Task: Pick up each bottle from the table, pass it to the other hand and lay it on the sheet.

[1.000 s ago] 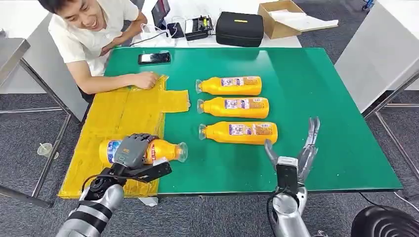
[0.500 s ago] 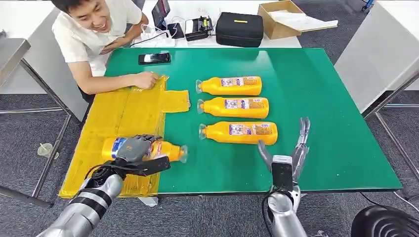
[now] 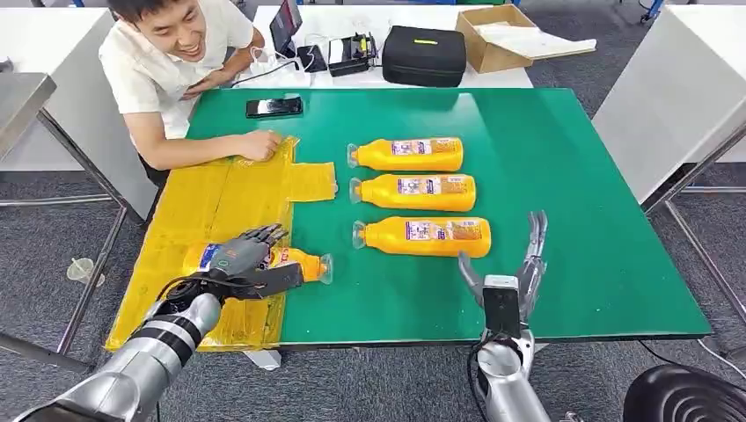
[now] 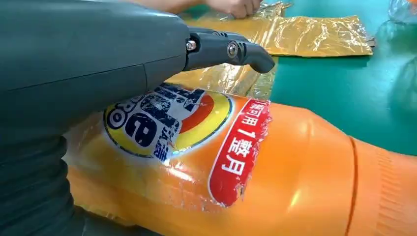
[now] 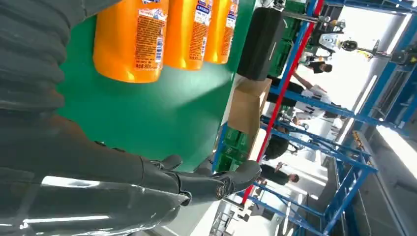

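Left hand [image 3: 239, 257] fingers spread over bottle [image 3: 295, 262] labelled "可用1整月"; right hand [image 3: 517, 268] fingers wide.

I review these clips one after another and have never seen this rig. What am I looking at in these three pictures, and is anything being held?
This is a humanoid robot with two silver arms ending in many-fingered hands. The wide picture is the robot's own head view, looking down at a green table. The other two come from cameras at its wrists, so they look turned.

The left hand rests over an orange bottle lying on the yellow sheet; its fingers look spread, so whether it grips is unclear. The left wrist view shows that bottle's label close up. The right hand is open above the table's near edge. Three more bottles lie side by side on the table. A person leans on the sheet's far end.
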